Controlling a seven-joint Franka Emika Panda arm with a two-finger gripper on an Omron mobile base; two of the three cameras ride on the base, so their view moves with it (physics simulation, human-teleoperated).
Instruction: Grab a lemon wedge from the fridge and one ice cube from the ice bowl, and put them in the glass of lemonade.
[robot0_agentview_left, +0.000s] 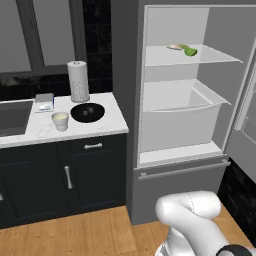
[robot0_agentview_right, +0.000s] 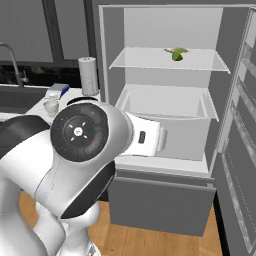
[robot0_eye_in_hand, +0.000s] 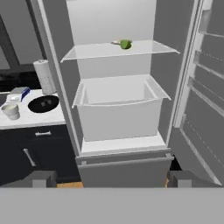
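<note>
The fridge (robot0_agentview_left: 125, 75) stands with its door (robot0_eye_in_hand: 205, 92) swung wide to the right. A small green lemon wedge (robot0_agentview_left: 190, 51) (robot0_agentview_right: 177, 55) (robot0_eye_in_hand: 125, 44) lies on the upper white shelf, touching a pale elongated item (robot0_agentview_left: 176, 47). On the marble counter to the left sit the black ice bowl (robot0_agentview_left: 87, 112) (robot0_eye_in_hand: 43, 104) and, just left of it, the glass of lemonade (robot0_agentview_left: 60, 120) (robot0_agentview_right: 51, 106) (robot0_eye_in_hand: 11, 110). My gripper (robot0_eye_in_hand: 113, 178) is open and holds nothing, well back from the fridge and level with its lower part, facing the interior.
A white drawer (robot0_eye_in_hand: 118, 111) juts out under the shelf. A tall paper-towel roll (robot0_agentview_left: 78, 80) stands behind the bowl, a small box (robot0_agentview_left: 44, 102) and a sink (robot0_agentview_left: 12, 117) lie further left. Dark cabinets (robot0_agentview_left: 65, 175) sit under the counter, above wooden floor.
</note>
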